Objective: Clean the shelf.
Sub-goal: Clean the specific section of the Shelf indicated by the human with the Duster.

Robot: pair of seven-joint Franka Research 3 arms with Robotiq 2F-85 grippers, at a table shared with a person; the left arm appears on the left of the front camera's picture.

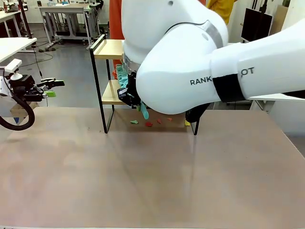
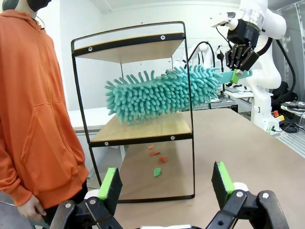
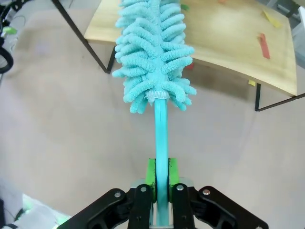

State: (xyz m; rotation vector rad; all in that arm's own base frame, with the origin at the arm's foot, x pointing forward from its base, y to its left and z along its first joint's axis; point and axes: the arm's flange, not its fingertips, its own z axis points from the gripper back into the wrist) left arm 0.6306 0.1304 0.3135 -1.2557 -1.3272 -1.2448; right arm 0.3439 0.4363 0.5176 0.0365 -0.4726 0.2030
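The shelf point(image 2: 138, 129) stands at the table's far side, with two wooden boards in a black frame. A teal fluffy duster point(image 2: 157, 93) lies across the space above its lower board. My right gripper point(image 2: 239, 59) is shut on the duster's handle point(image 3: 162, 138), and the green pads point(image 3: 151, 177) clamp it from both sides. In the front view the right arm covers most of the shelf point(image 1: 106, 49), and the duster point(image 1: 123, 76) shows beside it. The wooden board point(image 3: 228, 43) carries small red, yellow and green scraps point(image 3: 263, 39). My left gripper point(image 2: 167, 183) is open with nothing in it, off the table's left edge point(image 1: 50, 88).
A person in an orange hoodie point(image 2: 33, 95) stands by the shelf's far side. Small coloured scraps point(image 1: 148, 124) lie on the table under the shelf. The near half of the brown table point(image 1: 152, 181) is bare. Other white tables stand behind.
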